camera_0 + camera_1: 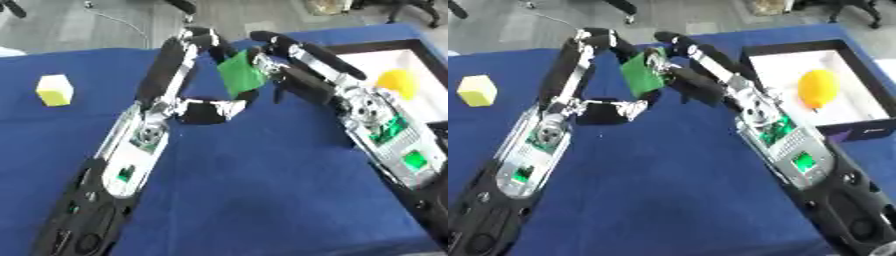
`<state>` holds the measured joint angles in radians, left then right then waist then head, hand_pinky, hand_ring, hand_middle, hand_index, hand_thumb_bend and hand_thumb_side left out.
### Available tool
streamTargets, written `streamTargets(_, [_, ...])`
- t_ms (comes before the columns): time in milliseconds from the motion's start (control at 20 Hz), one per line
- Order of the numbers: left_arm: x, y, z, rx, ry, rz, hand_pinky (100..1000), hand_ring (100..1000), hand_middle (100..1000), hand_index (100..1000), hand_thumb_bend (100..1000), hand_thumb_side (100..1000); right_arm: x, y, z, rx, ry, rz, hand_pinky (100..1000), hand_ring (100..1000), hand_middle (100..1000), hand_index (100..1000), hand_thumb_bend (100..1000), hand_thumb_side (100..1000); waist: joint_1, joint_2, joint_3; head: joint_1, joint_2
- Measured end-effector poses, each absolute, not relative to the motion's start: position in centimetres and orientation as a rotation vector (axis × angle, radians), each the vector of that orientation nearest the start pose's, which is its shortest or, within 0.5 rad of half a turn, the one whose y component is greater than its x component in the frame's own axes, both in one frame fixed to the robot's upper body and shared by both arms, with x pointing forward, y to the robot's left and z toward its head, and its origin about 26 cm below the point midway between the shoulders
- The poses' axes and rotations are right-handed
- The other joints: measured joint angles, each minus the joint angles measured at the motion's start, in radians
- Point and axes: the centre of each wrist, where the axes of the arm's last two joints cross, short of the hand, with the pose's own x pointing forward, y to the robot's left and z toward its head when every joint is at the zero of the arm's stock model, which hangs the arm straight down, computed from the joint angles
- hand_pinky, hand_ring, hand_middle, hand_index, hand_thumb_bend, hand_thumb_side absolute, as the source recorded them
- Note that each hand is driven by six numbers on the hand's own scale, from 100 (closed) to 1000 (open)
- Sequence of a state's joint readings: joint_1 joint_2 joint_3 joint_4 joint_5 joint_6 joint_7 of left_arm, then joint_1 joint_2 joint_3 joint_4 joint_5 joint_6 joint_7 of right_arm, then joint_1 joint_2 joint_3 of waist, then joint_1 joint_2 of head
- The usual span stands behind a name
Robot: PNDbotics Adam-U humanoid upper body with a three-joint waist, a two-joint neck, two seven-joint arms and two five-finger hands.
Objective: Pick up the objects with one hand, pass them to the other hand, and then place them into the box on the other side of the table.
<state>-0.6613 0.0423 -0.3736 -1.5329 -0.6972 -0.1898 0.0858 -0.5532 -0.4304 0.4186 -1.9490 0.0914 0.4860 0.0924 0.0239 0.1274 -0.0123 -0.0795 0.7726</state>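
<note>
Right eye view: above a blue-covered table (667, 190), the left hand (597, 107) and right hand (697, 75) meet around a green block (642, 74), fingers of both curled against it; a yellow cube (476, 90) sits far left; a yellow lemon-like object (817, 87) lies in the white-lined box (859, 131) at right.

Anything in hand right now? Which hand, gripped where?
The green block sits between both hands mid-handover: left hand fingers curl over its upper left edge, right hand closes on its right side. Exact contact is partly hidden.
</note>
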Motion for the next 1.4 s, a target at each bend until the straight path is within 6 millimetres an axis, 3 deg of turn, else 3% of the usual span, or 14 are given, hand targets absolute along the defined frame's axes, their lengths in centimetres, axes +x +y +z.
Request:
streamTargets(550, [36.65,7.26,16.75,0.364,-2.402,-1.012,733,496,332,579,459,156,30.58,-16.24,21.94,-0.088,-1.817,0.891,403,1000,770,1000,100,923,0.0,0.0,-0.003,0.008,0.0])
streamTargets(950, [36.73,7.18,16.75,0.374,-2.403,-1.025,733,496,333,579,454,160,30.6,-16.25,21.96,-0.147,-1.789,0.945,437,1000,775,1000,100,837,0.0,0.0,-0.003,0.01,0.0])
streamTargets(1400, [36.61,6.88,16.92,0.367,-2.414,-1.041,733,496,334,580,451,163,30.87,-16.19,21.72,-0.225,-1.741,1.0,459,1000,762,1000,100,837,-0.001,0.0,-0.002,0.01,0.0])
